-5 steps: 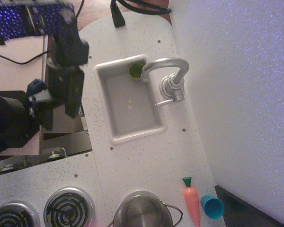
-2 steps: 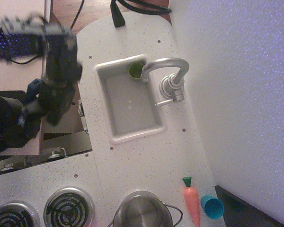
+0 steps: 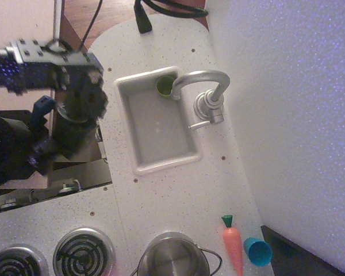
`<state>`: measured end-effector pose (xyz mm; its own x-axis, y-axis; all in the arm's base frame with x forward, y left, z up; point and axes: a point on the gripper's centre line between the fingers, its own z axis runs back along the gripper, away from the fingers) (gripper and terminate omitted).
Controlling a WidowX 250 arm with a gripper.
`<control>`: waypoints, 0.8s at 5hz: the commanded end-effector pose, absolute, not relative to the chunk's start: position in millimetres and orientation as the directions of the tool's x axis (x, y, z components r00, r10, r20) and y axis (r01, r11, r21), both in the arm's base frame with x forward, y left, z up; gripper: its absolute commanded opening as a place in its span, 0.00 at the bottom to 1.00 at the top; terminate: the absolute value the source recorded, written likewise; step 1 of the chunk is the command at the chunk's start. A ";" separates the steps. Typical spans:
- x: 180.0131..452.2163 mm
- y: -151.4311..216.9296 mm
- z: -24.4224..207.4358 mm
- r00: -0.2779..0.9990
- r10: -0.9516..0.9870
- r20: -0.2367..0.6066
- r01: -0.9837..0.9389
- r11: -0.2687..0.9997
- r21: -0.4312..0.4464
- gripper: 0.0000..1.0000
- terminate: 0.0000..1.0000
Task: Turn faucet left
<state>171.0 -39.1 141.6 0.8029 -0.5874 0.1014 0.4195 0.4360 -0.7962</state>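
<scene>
White speckled counter [image 3: 178,190] is shown; the faucet [image 3: 204,95] stands beside the sink [image 3: 155,123], untouched. The gripper [image 3: 75,135] is blurred, well apart, jaw state unreadable. Approach is judged pending; the spout must be reached

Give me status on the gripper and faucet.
Gripper left of sink, blurred, jaws unreadable. Faucet untouched, spout over sink's far corner. Nothing between them.

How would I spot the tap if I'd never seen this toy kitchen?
Find the white sink sunk into the speckled counter. On its right rim stands the faucet: a silver gooseneck curving over the basin's top corner, the only arched thing there, unlike the squat steel pot below.
</scene>
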 end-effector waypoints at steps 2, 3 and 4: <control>239.2 -38.4 175.7 0.605 -0.562 0.563 0.792 0.357 -0.494 1.00 0.00; 267.2 -41.9 159.3 0.553 -0.567 0.610 0.831 0.332 -0.446 1.00 0.00; 300.7 -40.9 143.1 0.556 -0.596 0.579 0.812 0.244 -0.529 1.00 0.00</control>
